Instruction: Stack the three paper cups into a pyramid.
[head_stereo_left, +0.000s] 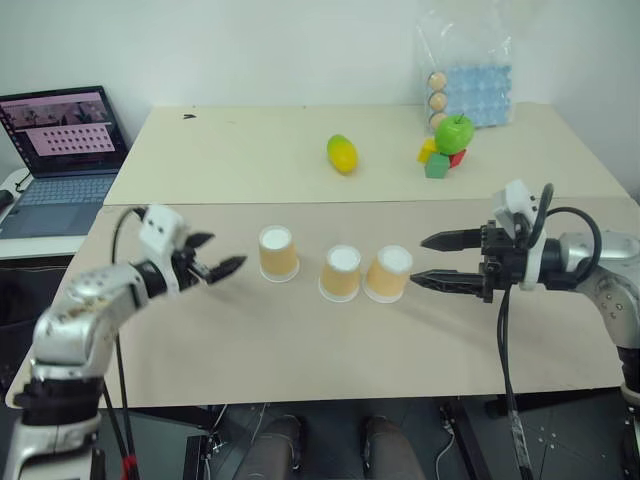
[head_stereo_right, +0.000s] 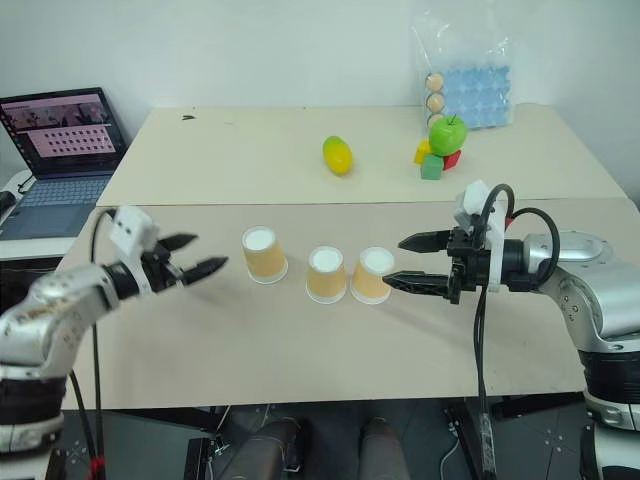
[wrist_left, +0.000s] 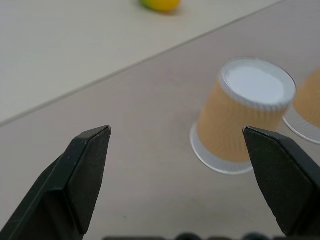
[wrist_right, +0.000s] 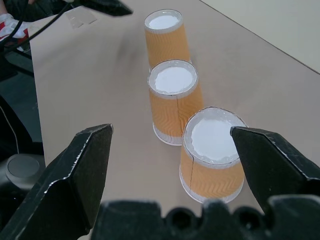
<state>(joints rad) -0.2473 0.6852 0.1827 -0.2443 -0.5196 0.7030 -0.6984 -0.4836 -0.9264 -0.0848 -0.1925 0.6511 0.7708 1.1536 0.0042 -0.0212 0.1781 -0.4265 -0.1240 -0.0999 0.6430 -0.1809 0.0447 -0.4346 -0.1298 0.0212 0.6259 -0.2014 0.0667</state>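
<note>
Three tan paper cups stand upside down in a row on the near table: the left cup (head_stereo_left: 278, 252), the middle cup (head_stereo_left: 341, 272) and the right cup (head_stereo_left: 388, 274). The middle and right cups nearly touch; the left one stands apart. No cup rests on another. My left gripper (head_stereo_left: 224, 260) is open, a short way left of the left cup, pointing at it. My right gripper (head_stereo_left: 428, 261) is open just right of the right cup, its fingers level with it. In the right wrist view the nearest cup (wrist_right: 212, 155) sits between the spread fingers.
A yellow-green fruit (head_stereo_left: 342, 154) lies on the far table. A green apple on coloured blocks (head_stereo_left: 448, 146) and a bag with eggs (head_stereo_left: 466, 75) stand at the back right. A laptop (head_stereo_left: 62, 150) is open at the far left. A seam joins the two tables (head_stereo_left: 300, 200).
</note>
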